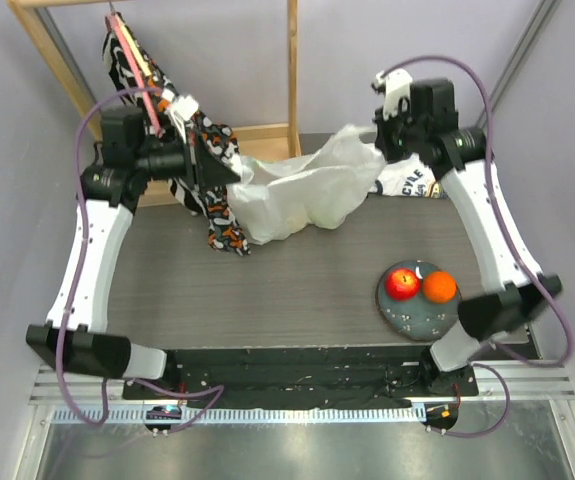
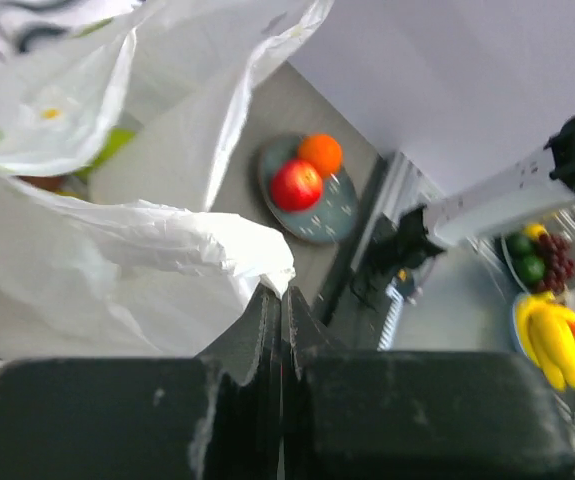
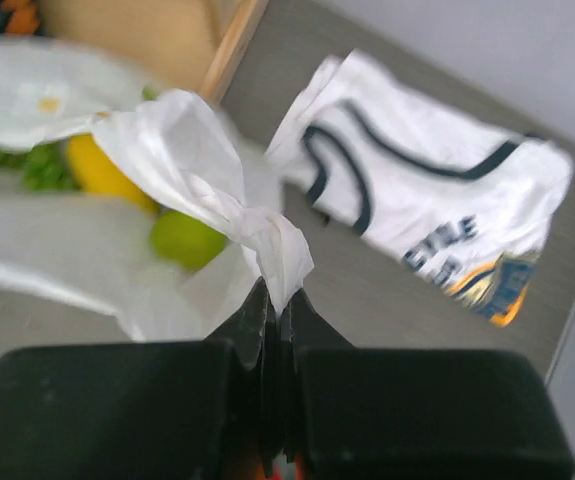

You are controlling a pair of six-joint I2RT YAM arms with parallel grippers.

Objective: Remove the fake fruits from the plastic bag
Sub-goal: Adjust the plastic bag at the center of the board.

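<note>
Grey table [image 1: 297, 270]. Left gripper [image 2: 279, 300] clenched on one bag [image 1: 307, 190] edge. The bag spans between both jaws, green and yellow fruits [image 3: 187, 238] still inside. Right gripper [image 3: 275, 298] pinches the opposite edge. Apple [image 1: 401, 284] and orange [image 1: 439, 287] rest on a plate [image 1: 407, 318], well apart from the jaws.

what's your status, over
Both shut on bag: left gripper, right gripper. Out on plate: apple, orange. Inside: green fruit, yellow fruit. Beside bag: shirt.

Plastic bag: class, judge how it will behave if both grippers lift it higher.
Probably floppy: the plastic bag sags and crumples between the left gripper and right gripper. Likely bottom-heavy: fruits inside could shift or roll out.
</note>
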